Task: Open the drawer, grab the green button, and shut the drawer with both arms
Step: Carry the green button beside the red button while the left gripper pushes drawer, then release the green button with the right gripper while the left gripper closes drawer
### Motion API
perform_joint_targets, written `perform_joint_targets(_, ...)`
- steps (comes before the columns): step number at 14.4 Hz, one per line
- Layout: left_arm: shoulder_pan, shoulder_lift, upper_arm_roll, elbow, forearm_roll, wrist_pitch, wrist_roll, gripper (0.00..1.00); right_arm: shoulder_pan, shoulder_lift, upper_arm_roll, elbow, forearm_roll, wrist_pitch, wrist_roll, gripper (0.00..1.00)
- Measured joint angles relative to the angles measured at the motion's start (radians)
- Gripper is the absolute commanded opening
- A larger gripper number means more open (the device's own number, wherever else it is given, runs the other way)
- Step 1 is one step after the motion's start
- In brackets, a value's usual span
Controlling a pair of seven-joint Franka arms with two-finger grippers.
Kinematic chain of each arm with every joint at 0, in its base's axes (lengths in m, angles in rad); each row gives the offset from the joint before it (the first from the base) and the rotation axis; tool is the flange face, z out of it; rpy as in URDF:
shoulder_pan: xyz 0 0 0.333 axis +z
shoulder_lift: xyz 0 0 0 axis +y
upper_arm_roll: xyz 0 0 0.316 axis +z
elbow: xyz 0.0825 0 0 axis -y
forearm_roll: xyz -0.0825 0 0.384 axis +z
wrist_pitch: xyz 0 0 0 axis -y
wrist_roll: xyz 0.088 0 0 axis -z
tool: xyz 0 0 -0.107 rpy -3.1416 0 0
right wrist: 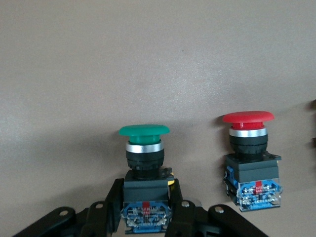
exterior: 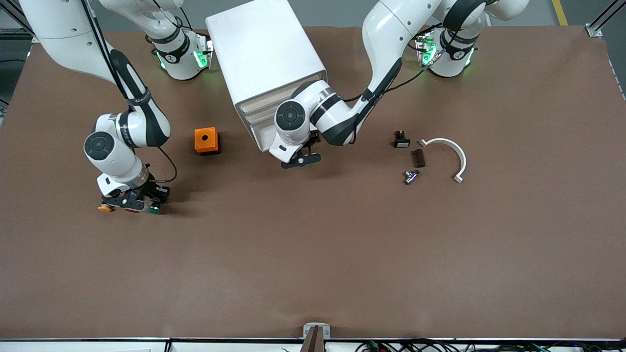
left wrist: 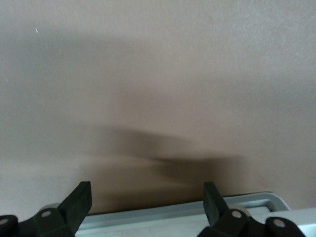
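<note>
Between right jaws: green button

A green-capped button, black-bodied with blue and red bits, is showing beside a red-capped button on a plain brown table. A yellow-capped button is sitting nearby, with an orange box, a white drawer cabinet and a white curved bracket.

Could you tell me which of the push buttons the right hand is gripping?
The green-capped button: the right hand is shut on its black body. The red-capped button stands free beside it, and the yellow-capped button is ungripped too.
</note>
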Motion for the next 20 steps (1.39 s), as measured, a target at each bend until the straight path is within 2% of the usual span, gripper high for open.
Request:
perform_joint_targets(12, 0.014, 0.01, 0.0, -0.026, -0.188, 0.0, 0.0, 1.0, 0.0, 0.0, 0.004, -0.021, 0.0, 0.002, -0.019, 0.0)
perform_joint_targets(13, 0.015, 0.01, 0.0, -0.027, -0.203, 0.0, 0.0, 1.0, 0.0, 0.0, 0.005, -0.021, 0.0, 0.002, -0.019, 0.46)
perform_joint_targets(14, 0.015, 0.01, 0.0, -0.027, -0.217, 0.0, 0.0, 1.0, 0.0, 0.0, 0.005, -0.021, 0.0, 0.002, -0.019, 0.99)
perform_joint_targets(20, 0.015, 0.01, 0.0, -0.028, -0.241, 0.0, 0.0, 1.0, -0.009, -0.008, 0.004, -0.006, 0.0, -0.018, -0.018, 1.0)
